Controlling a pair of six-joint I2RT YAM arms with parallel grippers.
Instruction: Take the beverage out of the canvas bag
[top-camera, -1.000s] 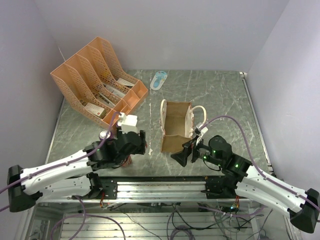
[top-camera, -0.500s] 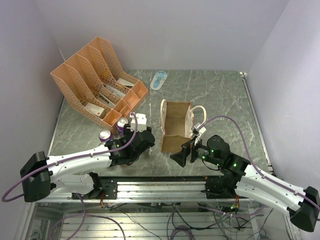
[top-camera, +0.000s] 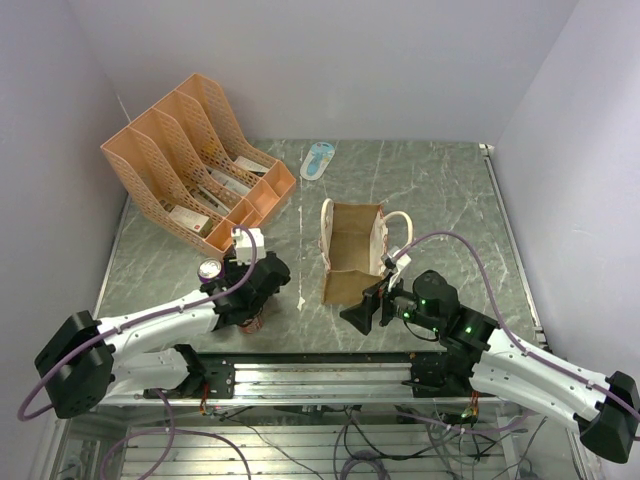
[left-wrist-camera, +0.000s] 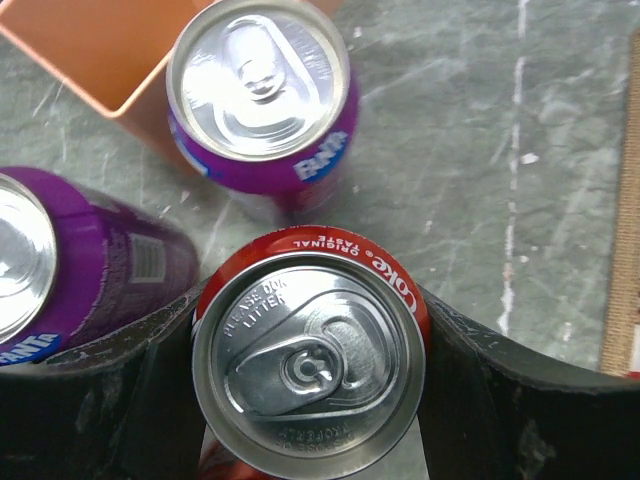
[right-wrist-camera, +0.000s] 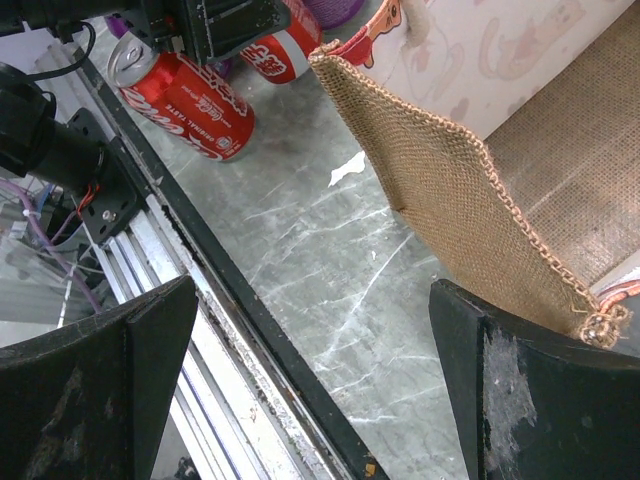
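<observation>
The canvas bag (top-camera: 352, 250) stands open at the table's middle, its cream handles (top-camera: 397, 225) on the left and right; its burlap flap (right-wrist-camera: 450, 190) fills the upper right of the right wrist view. My left gripper (top-camera: 256, 312) (left-wrist-camera: 310, 350) is left of the bag and shut on an upright red Coke can (left-wrist-camera: 310, 375), a finger touching each side. The can also shows in the right wrist view (right-wrist-camera: 280, 55). My right gripper (top-camera: 362, 315) (right-wrist-camera: 320, 370) is open and empty, just off the bag's near corner, above bare table.
Two purple Fanta cans (left-wrist-camera: 262, 95) (left-wrist-camera: 40, 260) stand beside the held can, near the orange file rack (top-camera: 190, 160) (left-wrist-camera: 110, 50). Another red Coke can (right-wrist-camera: 190, 95) seems to lie by the front rail (right-wrist-camera: 250, 330). A blue-white packet (top-camera: 318, 158) lies at the back.
My left gripper came down and shifted a little, staying left of the bag, with the Coke can. The right arm and the bag have not moved.
</observation>
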